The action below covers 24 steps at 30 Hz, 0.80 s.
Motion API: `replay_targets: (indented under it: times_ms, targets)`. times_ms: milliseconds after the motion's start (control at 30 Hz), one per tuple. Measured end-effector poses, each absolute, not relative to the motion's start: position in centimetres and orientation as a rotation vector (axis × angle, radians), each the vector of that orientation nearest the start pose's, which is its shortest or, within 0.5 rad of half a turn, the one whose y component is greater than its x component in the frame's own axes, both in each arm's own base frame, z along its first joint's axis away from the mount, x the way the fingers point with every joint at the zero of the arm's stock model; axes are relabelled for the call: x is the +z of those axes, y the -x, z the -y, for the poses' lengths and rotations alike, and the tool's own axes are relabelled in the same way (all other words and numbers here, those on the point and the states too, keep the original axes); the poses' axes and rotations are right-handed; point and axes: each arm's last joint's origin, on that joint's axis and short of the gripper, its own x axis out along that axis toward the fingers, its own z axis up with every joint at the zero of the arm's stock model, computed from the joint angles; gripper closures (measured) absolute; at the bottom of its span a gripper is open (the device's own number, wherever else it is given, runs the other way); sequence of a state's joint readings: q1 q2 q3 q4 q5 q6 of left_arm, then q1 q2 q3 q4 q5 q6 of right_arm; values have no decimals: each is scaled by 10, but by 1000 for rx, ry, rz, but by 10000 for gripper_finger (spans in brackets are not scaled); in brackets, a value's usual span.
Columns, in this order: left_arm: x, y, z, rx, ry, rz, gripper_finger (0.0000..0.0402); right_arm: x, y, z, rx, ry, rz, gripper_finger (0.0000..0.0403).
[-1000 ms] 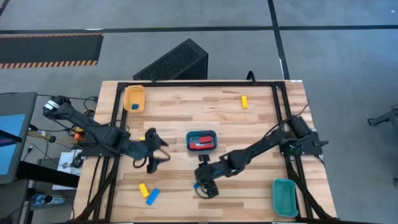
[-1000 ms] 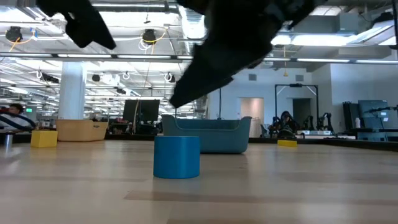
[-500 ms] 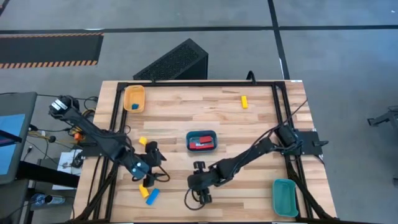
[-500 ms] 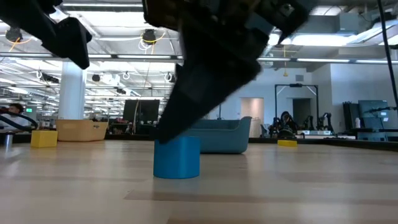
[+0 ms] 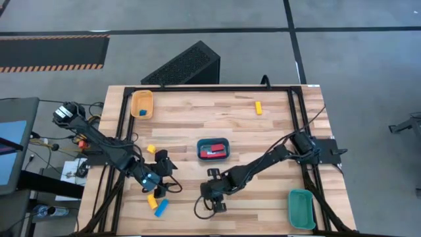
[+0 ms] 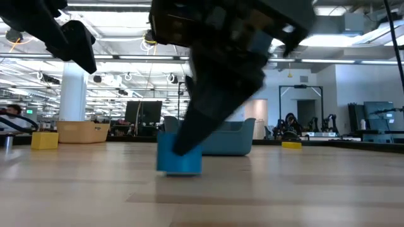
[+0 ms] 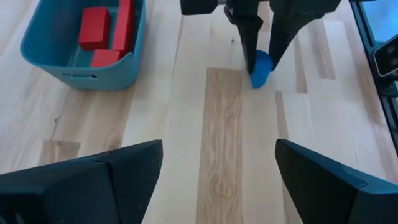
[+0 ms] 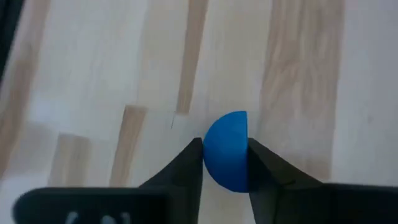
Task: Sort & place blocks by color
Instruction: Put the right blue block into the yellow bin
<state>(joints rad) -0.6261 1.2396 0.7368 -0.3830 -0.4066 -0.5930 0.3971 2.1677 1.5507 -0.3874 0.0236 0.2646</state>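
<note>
— Where is the right gripper [image 8: 225, 163] seen?
— Low over the front middle of the tabletop [image 5: 276, 125], with the right arm stretched in from the right edge and angled steeply down. Its jaws are set against both sides of a round blue block [image 8: 226, 151], which is lifted just clear of the wood; contact is shown in the right wrist view, so the block is counted as gripped.

— And how is the left gripper [image 5: 162, 179] placed?
— It is held above the front left of the tabletop, the arm reaching in from the left edge. Its jaws are spread wide, and nothing is held between them.

— Where are the other blocks found?
— Red blocks [image 7: 94, 28] are lying in the teal tray [image 7: 134, 59] at the centre. A yellow block [image 5: 151, 201] and a blue bar [image 5: 161, 208] are touching, just beside the left gripper.
</note>
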Motion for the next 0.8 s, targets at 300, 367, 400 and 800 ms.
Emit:
replay_targets:
  times_ms: [300, 367, 400, 800]
  targets:
    - [214, -211, 109, 184, 404, -799, 107, 217, -428, -146, 139, -88, -835, 323]
    - [215, -216, 100, 210, 487, -806, 107, 234, -425, -138, 68, -23, -775, 320]
    - [215, -220, 94, 219, 518, -805, 107, 241, -425, -134, 24, 17, -743, 320]
    - [265, -248, 31, 101, 849, -391, 107, 275, -409, -103, -352, 277, -686, 323]
